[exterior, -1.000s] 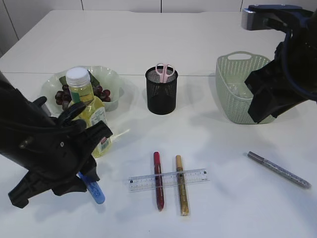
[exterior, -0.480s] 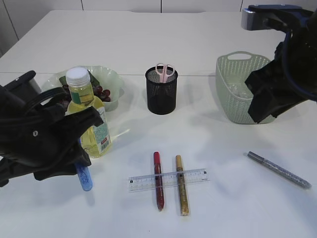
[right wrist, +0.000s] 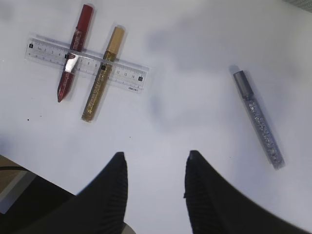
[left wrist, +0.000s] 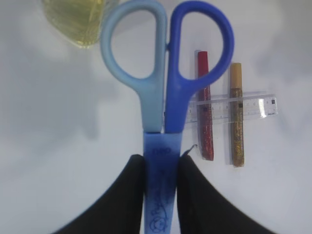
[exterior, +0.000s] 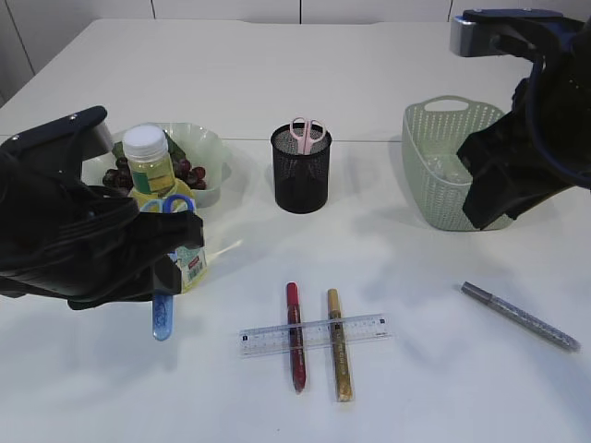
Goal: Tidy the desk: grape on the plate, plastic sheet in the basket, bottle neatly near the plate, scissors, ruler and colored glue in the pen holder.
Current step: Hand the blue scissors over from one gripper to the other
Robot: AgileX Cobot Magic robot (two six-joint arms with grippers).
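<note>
Left arm has lifted the blue scissors point(left wrist: 163, 97) off the white table point(exterior: 416, 388).

Left gripper point(left wrist: 161, 170) clamps their sheathed blades above the table; right gripper point(right wrist: 155, 168) hangs open, empty. Ruler point(exterior: 314, 334) lies across red glue point(exterior: 295, 337) and gold glue point(exterior: 339, 343), before the pen holder point(exterior: 301, 175).

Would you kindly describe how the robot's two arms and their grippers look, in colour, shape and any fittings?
Both arms are bulky and matte black. The left arm and right arm each carry a grey-fronted box-shaped module near the wrist. A dark cable loops along the right arm. Both grippers have smooth, tapering black fingers. No markings show.
</note>
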